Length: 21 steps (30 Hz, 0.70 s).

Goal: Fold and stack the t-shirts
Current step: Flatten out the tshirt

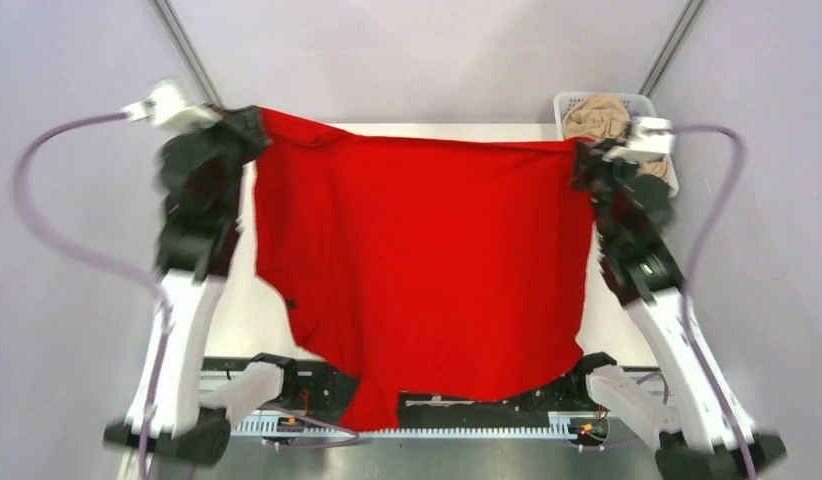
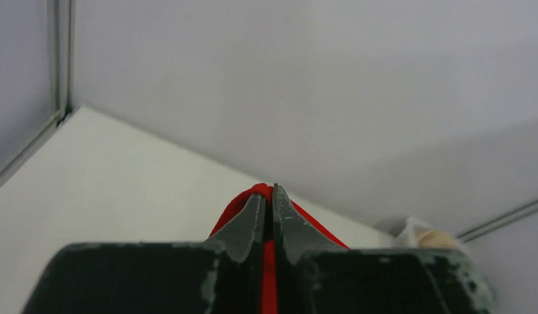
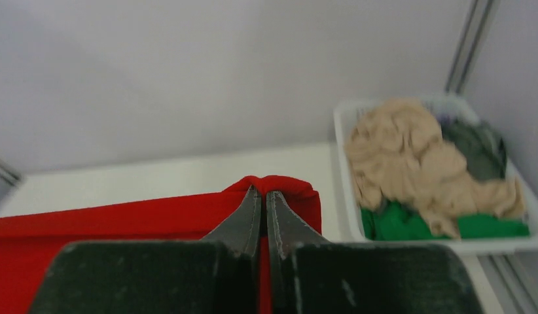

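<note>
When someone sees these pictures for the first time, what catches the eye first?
The red shirt dominates: it is held spread wide over the table, its top corners pinched by the left gripper and right gripper. At the far right, a white basket holds crumpled cloth: beige shirt, grey shirt, green shirt.

Seen from above and behind my two bases, the overhead camera looks down across the whole table [image 1: 249, 335], with the red t-shirt [image 1: 427, 260] stretched between my arms. Each wrist camera peers close along its own fingers toward the far wall, one past my left gripper [image 2: 273, 193], one past my right gripper [image 3: 262, 194]. All three views share the shirt. The overhead and right wrist views also share the basket [image 3: 443, 246].
</note>
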{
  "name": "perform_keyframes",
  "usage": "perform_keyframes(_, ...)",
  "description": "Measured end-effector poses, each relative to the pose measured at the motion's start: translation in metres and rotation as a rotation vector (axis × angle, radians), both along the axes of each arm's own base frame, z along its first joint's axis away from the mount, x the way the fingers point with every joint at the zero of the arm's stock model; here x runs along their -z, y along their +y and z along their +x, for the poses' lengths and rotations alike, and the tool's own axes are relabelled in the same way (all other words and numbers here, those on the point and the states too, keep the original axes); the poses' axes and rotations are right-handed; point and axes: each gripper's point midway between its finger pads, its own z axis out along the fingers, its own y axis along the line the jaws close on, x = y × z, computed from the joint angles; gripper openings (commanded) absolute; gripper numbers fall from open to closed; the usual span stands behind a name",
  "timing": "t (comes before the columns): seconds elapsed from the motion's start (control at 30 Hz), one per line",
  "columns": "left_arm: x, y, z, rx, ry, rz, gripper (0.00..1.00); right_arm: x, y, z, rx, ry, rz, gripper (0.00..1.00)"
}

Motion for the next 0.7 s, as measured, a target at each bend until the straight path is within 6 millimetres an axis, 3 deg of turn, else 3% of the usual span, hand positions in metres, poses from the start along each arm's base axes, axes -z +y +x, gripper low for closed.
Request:
perform_keyframes(0.07,0.08,-0.003,0.07,-0.052,0.196,0.033,0.13,0.079,0.0,0.045,0.067,0.188,-0.027,0.0)
perform_keyframes(0.1,0.11,-0.005,0.092,-0.065,0.268,0.049,0.15,0.116,0.0,0.061,0.094,0.274,-0.045,0.0)
perform_keyframes(0.17,0.195,-0.012,0.146,-0.075,0.468,0.104,0.17,0.197,-0.002,0.086,0.143,0.451,-0.088,0.04)
perform_keyframes(0.2,0.236,-0.015,0.165,-0.074,0.559,0.13,0.2,0.226,-0.003,0.094,0.157,0.515,-0.105,0.15)
perform_keyframes(0.23,0.275,-0.018,0.18,-0.071,0.645,0.152,0.33,0.254,-0.005,0.101,0.169,0.578,-0.117,0.34)
perform_keyframes(0.27,0.315,-0.02,0.191,-0.065,0.738,0.174,0.54,0.278,-0.006,0.11,0.175,0.629,-0.123,0.43)
perform_keyframes(0.33,0.376,-0.024,0.205,-0.049,0.88,0.219,0.96,0.316,-0.008,0.125,0.176,0.712,-0.128,0.94)
perform_keyframes(0.37,0.398,-0.026,0.21,-0.043,0.94,0.227,1.0,0.329,-0.007,0.133,0.171,0.742,-0.131,0.98)
perform_keyframes(0.47,0.424,-0.032,0.224,-0.014,1.006,0.239,1.0,0.338,-0.003,0.156,0.15,0.76,-0.139,0.98)
perform_keyframes(0.6,0.399,-0.043,0.234,0.036,0.96,0.214,1.0,0.316,0.003,0.169,0.126,0.695,-0.118,0.98)
perform_keyframes(0.7,0.379,-0.052,0.231,0.087,0.923,0.186,1.0,0.306,0.011,0.166,0.082,0.667,-0.102,0.98)
